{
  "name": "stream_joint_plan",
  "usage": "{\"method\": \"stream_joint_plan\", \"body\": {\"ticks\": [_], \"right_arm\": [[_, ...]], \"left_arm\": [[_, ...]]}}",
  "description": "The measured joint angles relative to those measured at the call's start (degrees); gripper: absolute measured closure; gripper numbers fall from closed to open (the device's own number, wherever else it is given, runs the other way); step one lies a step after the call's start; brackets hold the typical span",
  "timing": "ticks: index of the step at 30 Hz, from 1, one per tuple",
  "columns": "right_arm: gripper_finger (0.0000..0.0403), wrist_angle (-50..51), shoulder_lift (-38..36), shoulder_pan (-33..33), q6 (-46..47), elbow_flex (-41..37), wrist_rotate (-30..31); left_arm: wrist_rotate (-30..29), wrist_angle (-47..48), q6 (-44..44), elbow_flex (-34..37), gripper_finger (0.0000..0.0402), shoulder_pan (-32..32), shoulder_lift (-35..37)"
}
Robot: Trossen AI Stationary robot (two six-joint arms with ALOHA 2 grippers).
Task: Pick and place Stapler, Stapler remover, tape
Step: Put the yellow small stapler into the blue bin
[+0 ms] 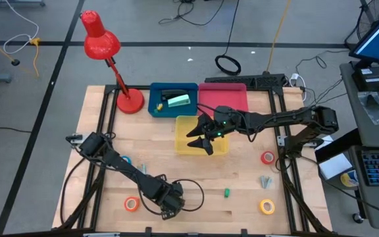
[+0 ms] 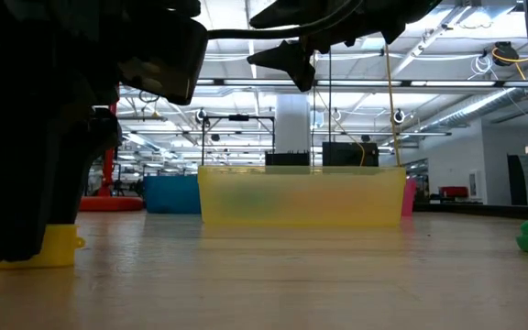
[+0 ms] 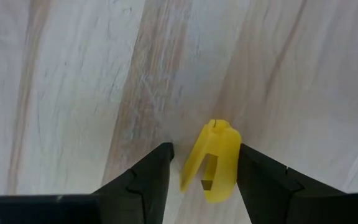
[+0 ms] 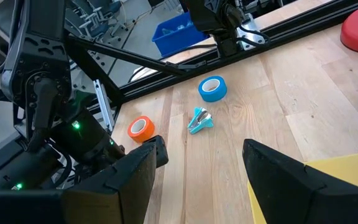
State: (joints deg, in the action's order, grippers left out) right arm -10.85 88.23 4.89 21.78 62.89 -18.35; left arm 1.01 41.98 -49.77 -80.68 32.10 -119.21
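the left pincer [image 3: 202,180] sits low at the near edge of the worktop [image 1: 242,210], its fingers close on either side of a small yellow piece [image 3: 212,160]. farther off, the right pincer [image 1: 201,136] hangs wide and empty over the yellow bin [image 1: 181,125]. tape rolls lie scattered: orange [image 1: 131,204], yellow [image 1: 267,207], red [image 1: 267,157], blue [image 4: 213,88].

The orange tape roll [image 1: 131,204] lies flat on the wooden surface [image 1: 242,210] near its front left corner. The yellow roll [image 1: 267,207] lies flat near the front right corner, and the red roll [image 1: 268,158] is farther back on that side. The blue roll [image 4: 213,88] lies flat, with a small teal stapler remover [image 4: 199,121] near it. A yellow stapler remover [image 3: 213,160] sits between the left end effector's [image 3: 204,180] fingers.
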Motion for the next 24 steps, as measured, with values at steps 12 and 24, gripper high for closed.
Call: {"method": "stream_joint_plan", "body": {"ticks": [12, 24], "right_arm": [[0.0167, 0.02, 0.0, 0.0, 0.0, 0.0, 0.0], [0.0167, 0.0, 0.0, -0.02, -0.02, 0.0, 0.05]], "left_arm": [[-0.45, 0.39, -0.93, 0.17, 0.0292, -0.04, -0.17], [-1.99, 9.63, 2.89, 0.57, 0.0353, -2.27, 3.37]]}}
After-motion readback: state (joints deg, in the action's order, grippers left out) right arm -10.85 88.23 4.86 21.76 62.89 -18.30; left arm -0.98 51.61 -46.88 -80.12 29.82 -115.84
